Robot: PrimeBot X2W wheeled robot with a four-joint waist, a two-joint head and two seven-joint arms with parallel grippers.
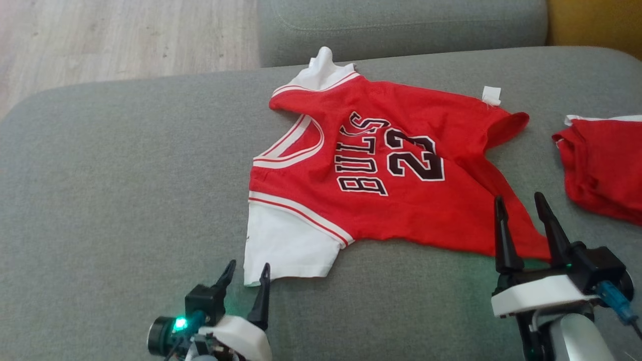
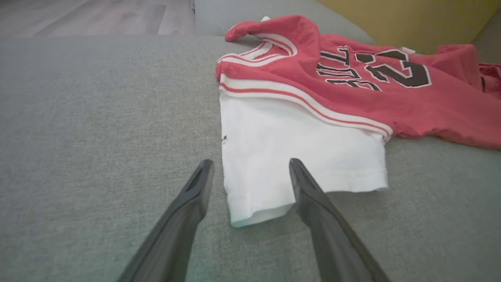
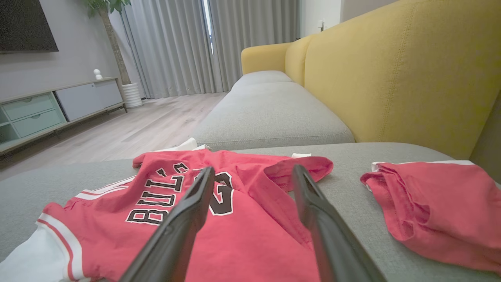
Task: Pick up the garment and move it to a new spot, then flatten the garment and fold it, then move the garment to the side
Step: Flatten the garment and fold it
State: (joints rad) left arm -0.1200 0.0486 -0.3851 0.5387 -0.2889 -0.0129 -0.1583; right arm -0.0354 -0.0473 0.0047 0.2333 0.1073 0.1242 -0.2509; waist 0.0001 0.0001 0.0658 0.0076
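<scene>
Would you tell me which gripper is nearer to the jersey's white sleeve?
Left. The left gripper sits at the hem of the white sleeve; the right gripper is by the opposite red corner of the jersey.

Two red garments (image 1: 401, 210) (image 1: 602, 165) (one lettered) and two grippers (image 1: 249, 264) (image 1: 518, 196).

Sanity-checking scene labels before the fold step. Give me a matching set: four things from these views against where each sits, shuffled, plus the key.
Things:
1. white sleeve
2. second red garment
3. right gripper
4. white label tag

Places:
A. open, poised at the near red corner of the jersey
B. on the jersey's far edge
C. just ahead of the open left gripper
D. apart from the jersey, at the right side of the cushion

Pairs: 1-C, 2-D, 3-A, 4-B
</scene>
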